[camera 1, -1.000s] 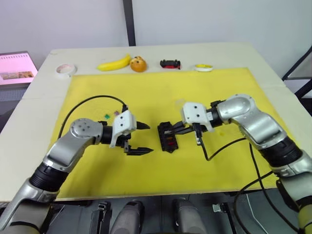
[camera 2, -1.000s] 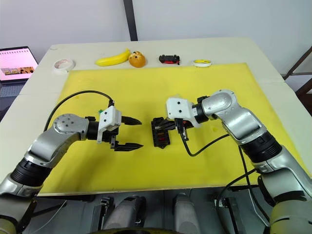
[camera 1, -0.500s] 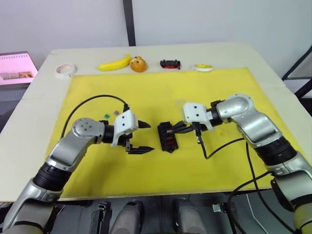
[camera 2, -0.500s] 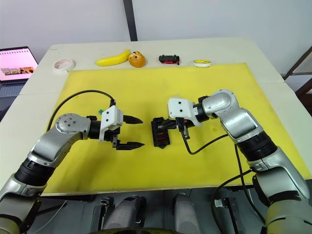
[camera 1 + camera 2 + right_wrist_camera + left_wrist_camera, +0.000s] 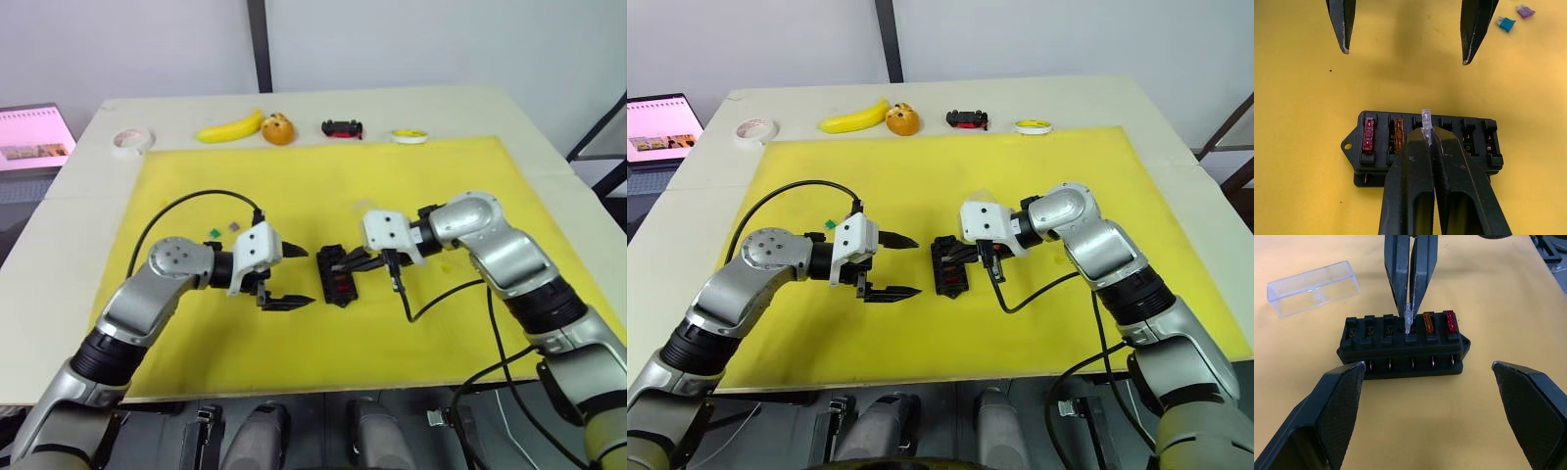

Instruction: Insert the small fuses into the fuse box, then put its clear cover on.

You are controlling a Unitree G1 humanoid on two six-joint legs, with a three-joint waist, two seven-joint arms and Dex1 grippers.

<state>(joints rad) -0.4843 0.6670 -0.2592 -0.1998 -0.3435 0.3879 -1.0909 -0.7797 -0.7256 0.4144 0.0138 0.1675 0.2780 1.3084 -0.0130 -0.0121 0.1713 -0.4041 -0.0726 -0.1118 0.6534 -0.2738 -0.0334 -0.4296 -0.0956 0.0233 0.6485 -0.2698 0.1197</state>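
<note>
in the left eye view the fuse box (image 5: pixel 339 276) sits on the yellow mat (image 5: pixel 323 186) about midway between its side edges and somewhat toward the near edge, with the right gripper (image 5: pixel 345 264) over it and the left gripper (image 5: pixel 294 276) just beside it, fingers spread wide and holding nothing. two loose chips (image 5: pixel 223 230) lie on the mat behind the left gripper; a banana (image 5: pixel 229 126) and a toy car (image 5: pixel 342 128) line the desk's far edge. in the left wrist view the right gripper's fingers are pinched together on a pale clear fuse (image 5: pixel 1409 318), its lower end at the fourth slot, beside an orange fuse (image 5: pixel 1428 322) and a red fuse (image 5: pixel 1450 321) already seated; the clear cover (image 5: pixel 1313 288) lies open side down on the mat behind the box, well apart. in the right wrist view the same fuse (image 5: pixel 1425 127) stands upright between the closed tips, though how deep its blades sit is hard to tell. the fuse is likely light, stiff and slick, so hold it by its flat faces and press straight down. the cover is probably thin and scuffable; take it by its long sides.
</note>
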